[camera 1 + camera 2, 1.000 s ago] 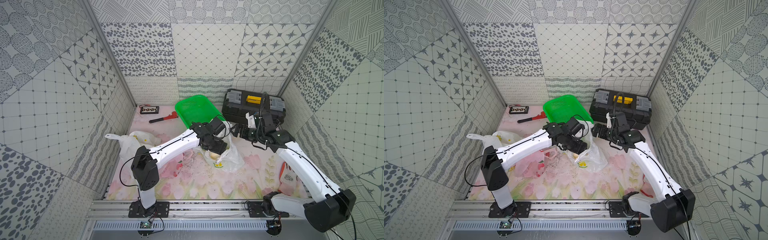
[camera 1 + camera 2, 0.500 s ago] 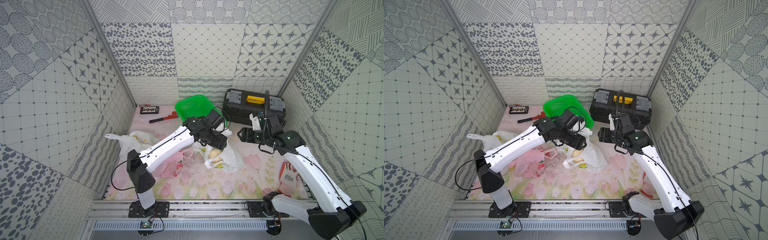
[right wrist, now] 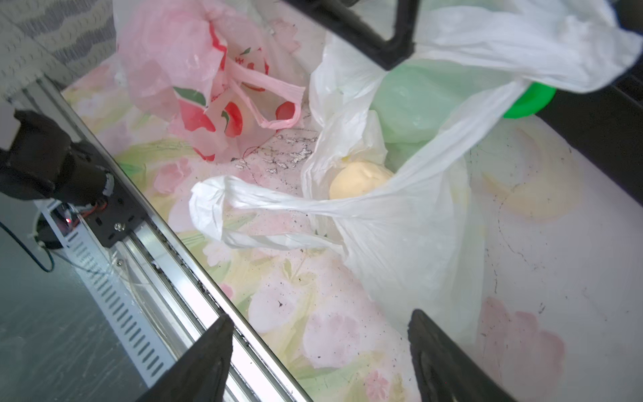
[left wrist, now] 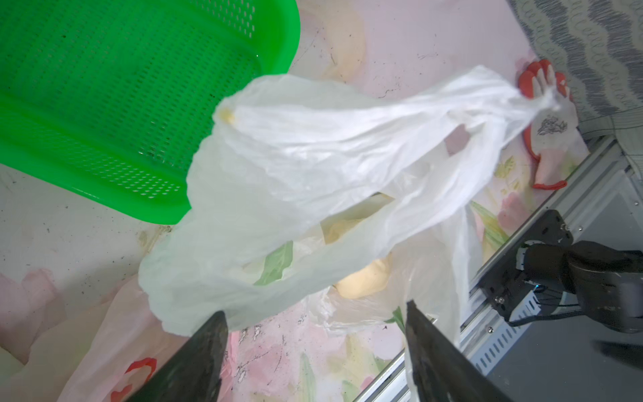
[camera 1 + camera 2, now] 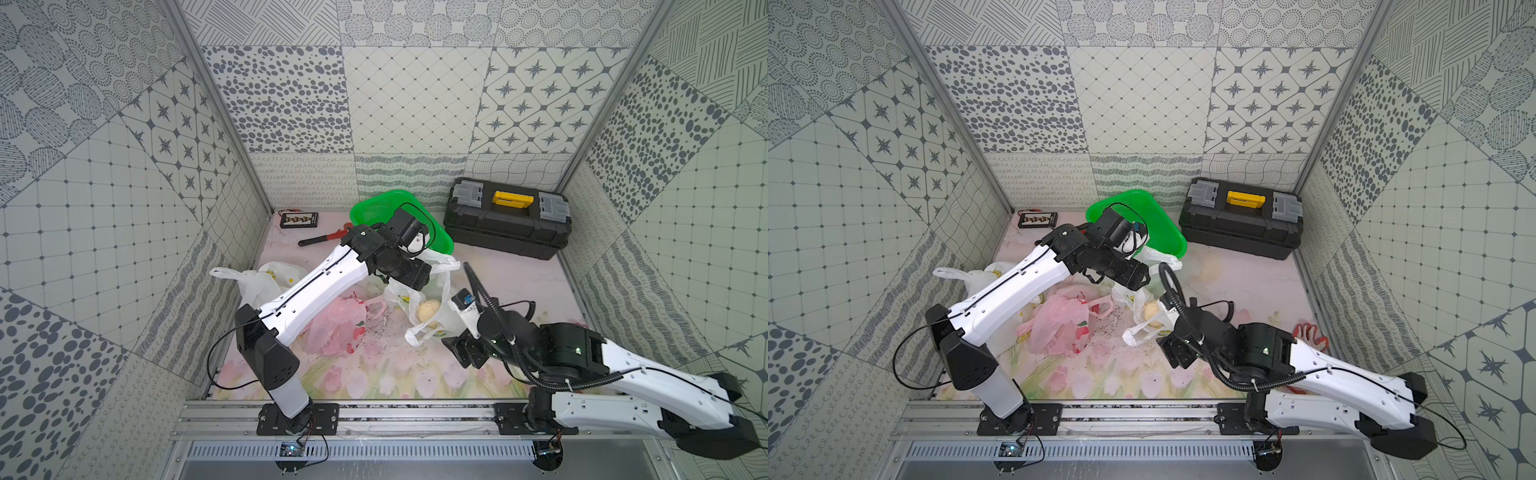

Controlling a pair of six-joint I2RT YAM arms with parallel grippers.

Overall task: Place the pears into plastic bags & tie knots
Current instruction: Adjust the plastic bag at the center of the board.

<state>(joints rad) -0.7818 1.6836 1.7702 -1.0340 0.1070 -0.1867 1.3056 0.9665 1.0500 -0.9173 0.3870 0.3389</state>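
My left pincer [image 4: 315,309] and right pincer [image 3: 322,315] both gape wide, gripping nothing. The pale cream pear [image 3: 358,181] sits inside the thin white translucent plastic bag [image 3: 400,250] on the flowered tabletop [image 3: 542,264], near a green mesh plastic basket [image 4: 104,104].

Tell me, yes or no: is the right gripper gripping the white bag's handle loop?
No: in the right wrist view the right gripper stands open and empty, and the handle loop lies ahead of it, untouched.

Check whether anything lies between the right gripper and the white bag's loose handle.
Nothing visible does. The open right gripper faces the loose handle across bare mat; the pink bag lies aside.
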